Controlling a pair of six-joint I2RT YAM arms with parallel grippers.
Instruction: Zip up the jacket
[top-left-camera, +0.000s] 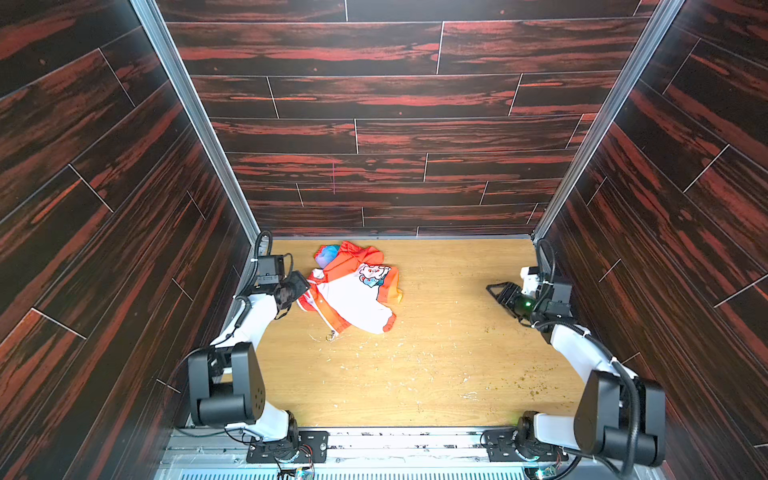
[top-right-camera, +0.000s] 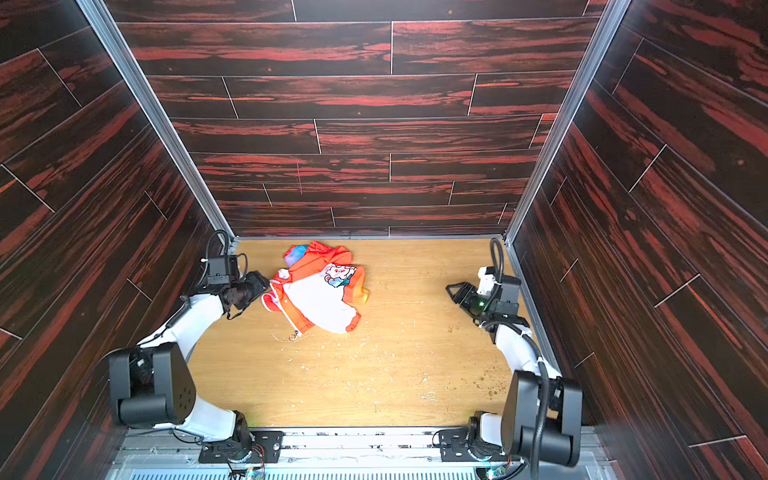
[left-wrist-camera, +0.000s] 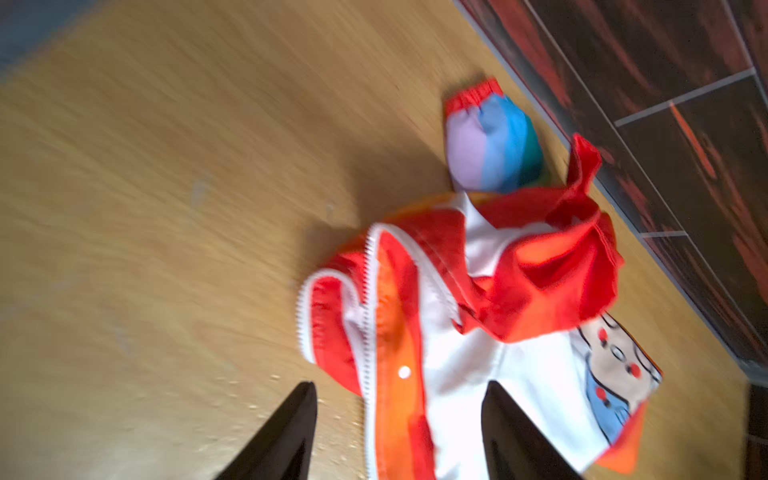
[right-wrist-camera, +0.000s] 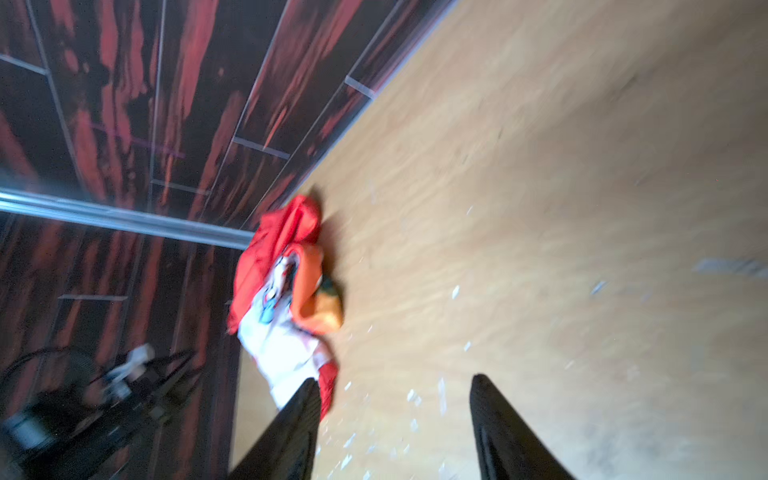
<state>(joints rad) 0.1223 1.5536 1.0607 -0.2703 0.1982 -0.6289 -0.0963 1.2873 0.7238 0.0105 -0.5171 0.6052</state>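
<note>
**Jacket**, crumpled, on the wooden worktop. It lies in the far-left part, close to the far edge and a clear gap from the left edge. The white panel faces up and bears a cartoon-animal print, whose details are too small to read. The orange-red hood and trim are bunched toward the far edge. A rainbow-striped sleeve with a red cuff points left, along the back wall.

**Zip**: undone, its white teeth running in separate rows along the orange edge.

**Room:** the worktop's middle, right side and near half carry only pale flecks.

**Left hand:** fingers spread fairly wide, standing at the jacket's left border with the zip edge seen between them. It grips nothing; it hovers clear of the cloth.

**Right hand:** fingers likewise apart and empty. It is near the right edge, well apart from the jacket and pointing toward it.
</note>
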